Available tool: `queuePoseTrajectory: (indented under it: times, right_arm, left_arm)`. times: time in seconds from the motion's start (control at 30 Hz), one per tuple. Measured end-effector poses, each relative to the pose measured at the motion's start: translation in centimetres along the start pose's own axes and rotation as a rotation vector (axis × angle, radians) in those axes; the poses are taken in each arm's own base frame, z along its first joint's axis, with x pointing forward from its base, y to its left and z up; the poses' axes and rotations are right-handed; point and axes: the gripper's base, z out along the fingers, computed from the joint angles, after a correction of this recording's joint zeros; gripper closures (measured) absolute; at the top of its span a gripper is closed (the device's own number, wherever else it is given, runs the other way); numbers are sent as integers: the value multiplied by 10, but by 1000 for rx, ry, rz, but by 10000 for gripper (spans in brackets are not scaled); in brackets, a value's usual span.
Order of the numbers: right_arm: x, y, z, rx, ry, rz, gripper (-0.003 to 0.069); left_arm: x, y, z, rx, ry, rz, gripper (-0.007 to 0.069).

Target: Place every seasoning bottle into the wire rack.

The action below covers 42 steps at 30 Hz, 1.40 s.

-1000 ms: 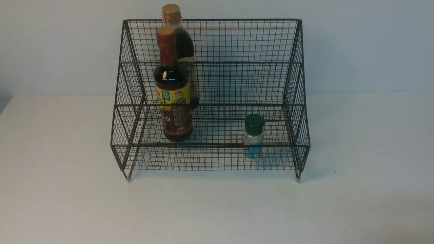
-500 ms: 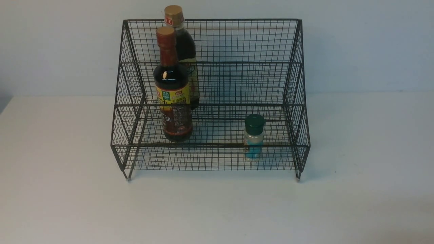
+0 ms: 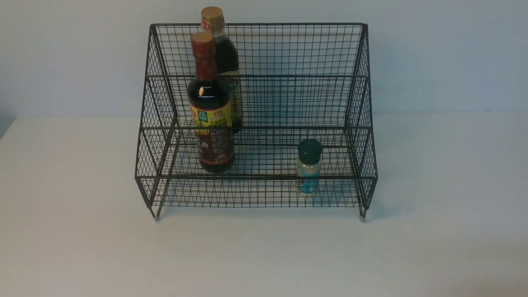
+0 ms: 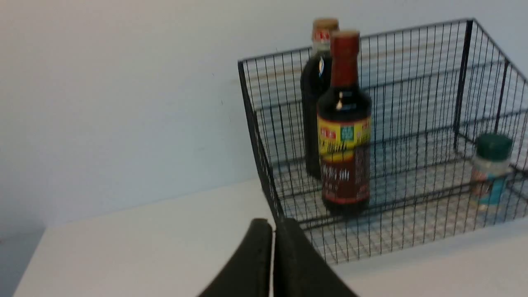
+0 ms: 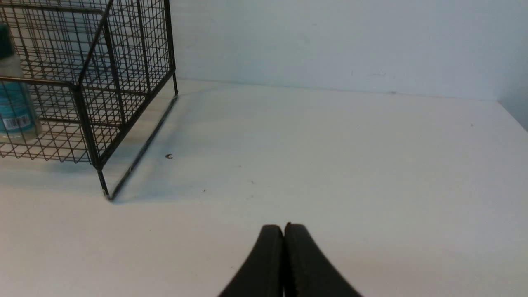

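Observation:
The black wire rack stands on the white table against the wall. A dark seasoning bottle with a red neck and yellow-red label stands upright on the rack's lower tier at the left. Behind it, on the upper tier, stands a second dark bottle with a gold cap, partly hidden. Both show in the left wrist view. My left gripper is shut and empty, off the rack's left front corner. Over bare table, right of the rack, my right gripper is shut on nothing. Neither arm shows in the front view.
A small jar with a green cap and blue label stands at the right of the rack's lower tier, also in the wrist views. The pale wall rises right behind the rack. White tabletop stretches in front.
The rear bottle's cap has shifted slightly to the right over the last second. Nothing else in the front view has moved.

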Motion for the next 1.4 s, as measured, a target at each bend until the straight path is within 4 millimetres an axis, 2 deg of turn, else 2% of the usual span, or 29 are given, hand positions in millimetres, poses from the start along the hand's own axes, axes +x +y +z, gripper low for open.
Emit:
queuePoseTrajectory:
  times: [0.03, 0.07, 0.13, 0.27, 0.43, 1.4]
  right_arm:
    - [0, 0, 0, 0, 0, 0, 671]
    - [0, 0, 0, 0, 0, 0, 671]
    - [0, 0, 0, 0, 0, 0, 671]
    - [0, 0, 0, 0, 0, 0, 671]
    - [0, 0, 0, 0, 0, 0, 671]
    - [0, 0, 0, 0, 0, 0, 671]
  left_arm:
    - [4, -1, 1, 0, -1, 2, 629]
    - [32, -4, 7, -3, 9, 15, 629]
    - [63, -7, 16, -10, 61, 13, 629]
    - [92, -9, 22, -39, 145, -20, 629]
    - [99, -7, 22, -87, 207, -44, 629]
    - [99, -7, 22, -89, 210, -47, 629]
